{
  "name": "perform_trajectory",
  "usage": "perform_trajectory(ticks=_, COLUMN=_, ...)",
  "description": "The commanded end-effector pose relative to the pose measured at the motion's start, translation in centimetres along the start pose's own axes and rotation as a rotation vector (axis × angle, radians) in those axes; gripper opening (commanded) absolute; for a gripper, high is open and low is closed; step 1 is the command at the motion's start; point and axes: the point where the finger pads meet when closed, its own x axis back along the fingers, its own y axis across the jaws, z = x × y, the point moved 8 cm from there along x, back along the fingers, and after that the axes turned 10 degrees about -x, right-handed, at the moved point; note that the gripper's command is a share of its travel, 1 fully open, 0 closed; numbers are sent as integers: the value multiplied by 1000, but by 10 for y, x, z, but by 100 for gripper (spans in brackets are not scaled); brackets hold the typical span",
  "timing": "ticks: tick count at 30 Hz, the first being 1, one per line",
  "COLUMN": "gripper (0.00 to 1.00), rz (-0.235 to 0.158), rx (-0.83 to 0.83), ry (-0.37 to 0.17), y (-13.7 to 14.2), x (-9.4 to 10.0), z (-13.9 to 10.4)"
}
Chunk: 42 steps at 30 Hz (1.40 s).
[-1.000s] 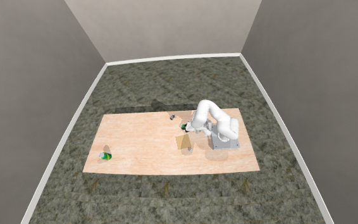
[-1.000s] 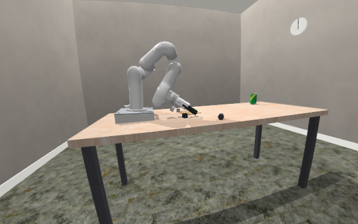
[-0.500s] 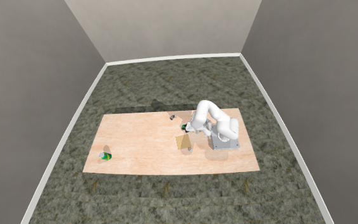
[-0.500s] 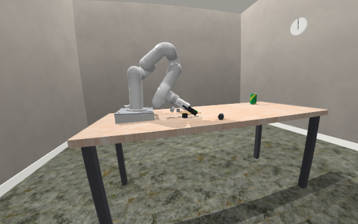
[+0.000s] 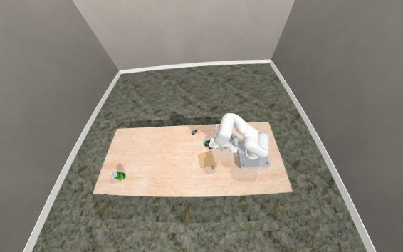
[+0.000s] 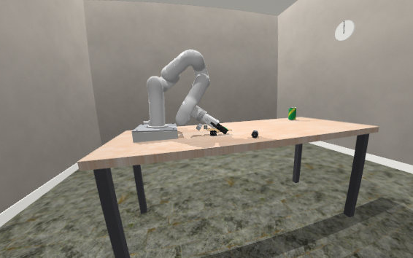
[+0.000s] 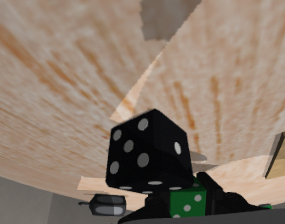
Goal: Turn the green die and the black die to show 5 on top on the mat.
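Observation:
My gripper (image 5: 207, 143) (image 6: 222, 128) (image 7: 179, 187) is shut on the green die (image 5: 206, 143) (image 7: 187, 201) and holds it tilted, low over the table. In the wrist view a green face with three pips shows between the fingers. The black die (image 6: 213, 133) (image 7: 149, 152) sits on the wood under the hand, off the mat. One of its faces, seen in the wrist view, shows five pips. The tan square mat (image 5: 206, 159) lies in front of the arm's base. The white die (image 5: 213, 168) sits at the mat's near right corner.
A green soda can (image 5: 119, 175) (image 6: 292, 113) stands at the far end of the table (image 5: 156, 160). A small dark round object (image 5: 194, 132) (image 6: 255, 134) lies near the table's back edge. The arm's base (image 5: 253, 161) is beside the mat.

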Motion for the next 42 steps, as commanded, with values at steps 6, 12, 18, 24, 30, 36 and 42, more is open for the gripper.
perform_trajectory(ticks=6, gripper=27, rz=0, rx=0, ry=-2, y=0, x=0, z=0)
perform_trajectory(ticks=12, gripper=27, rz=0, rx=0, ry=-2, y=0, x=0, z=0)
perform_trajectory(ticks=18, gripper=27, rz=0, rx=0, ry=-2, y=0, x=0, z=0)
perform_trajectory(ticks=24, gripper=27, rz=0, rx=0, ry=-2, y=0, x=0, z=0)
perform_trajectory(ticks=30, gripper=27, rz=0, rx=0, ry=-2, y=0, x=0, z=0)
perform_trajectory(ticks=36, gripper=31, rz=0, rx=0, ry=-2, y=0, x=0, z=0)
perform_trajectory(ticks=42, gripper=39, rz=0, rx=0, ry=-2, y=0, x=0, z=0)
